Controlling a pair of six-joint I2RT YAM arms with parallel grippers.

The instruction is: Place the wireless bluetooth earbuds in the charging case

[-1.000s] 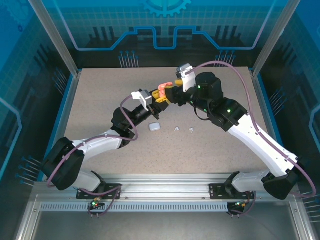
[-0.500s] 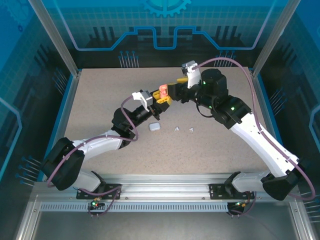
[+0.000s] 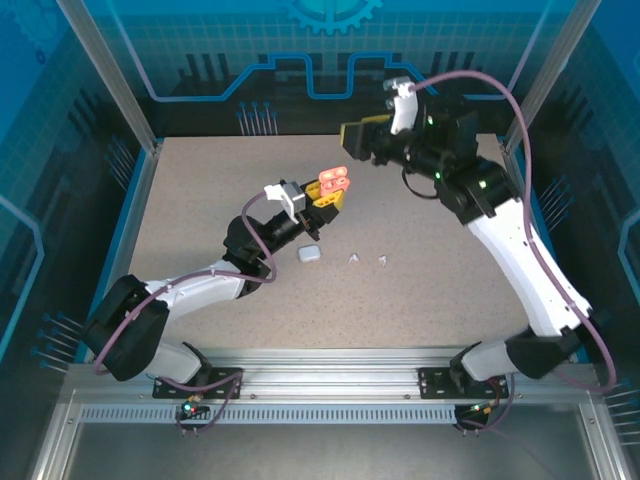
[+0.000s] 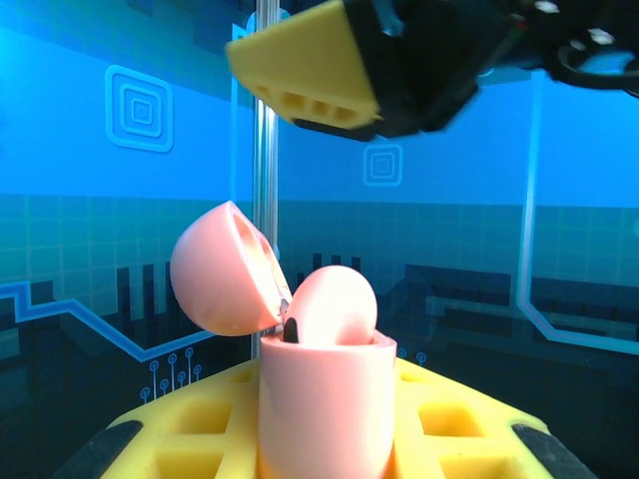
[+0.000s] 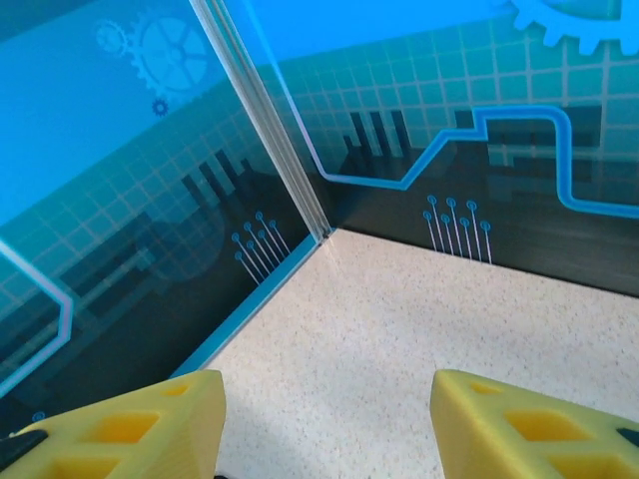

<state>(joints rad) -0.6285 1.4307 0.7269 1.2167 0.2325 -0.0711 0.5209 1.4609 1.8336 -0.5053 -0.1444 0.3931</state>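
Note:
My left gripper (image 3: 332, 194) is shut on a salmon-pink charging case (image 3: 334, 181), held up above the table's middle. In the left wrist view the case (image 4: 327, 399) stands upright between my yellow fingers (image 4: 469, 424) with its lid (image 4: 222, 269) flipped open to the left. A rounded pink piece (image 4: 333, 305), apparently an earbud, sits in its mouth. My right gripper (image 3: 354, 135) hangs open, higher and further back, apart from the case; its yellow finger (image 4: 305, 70) shows overhead. Two white earbuds (image 3: 353, 258) (image 3: 383, 260) lie on the table beside a white case (image 3: 309, 254).
The right wrist view looks past its spread yellow fingers (image 5: 140, 424) at bare speckled table (image 5: 419, 319) and the back-left corner post (image 5: 265, 120). Blue enclosure walls (image 3: 320, 60) ring the table.
My right gripper has drawn up and back from the pink case towards the rear wall. The left gripper has stayed put, still holding the open case.

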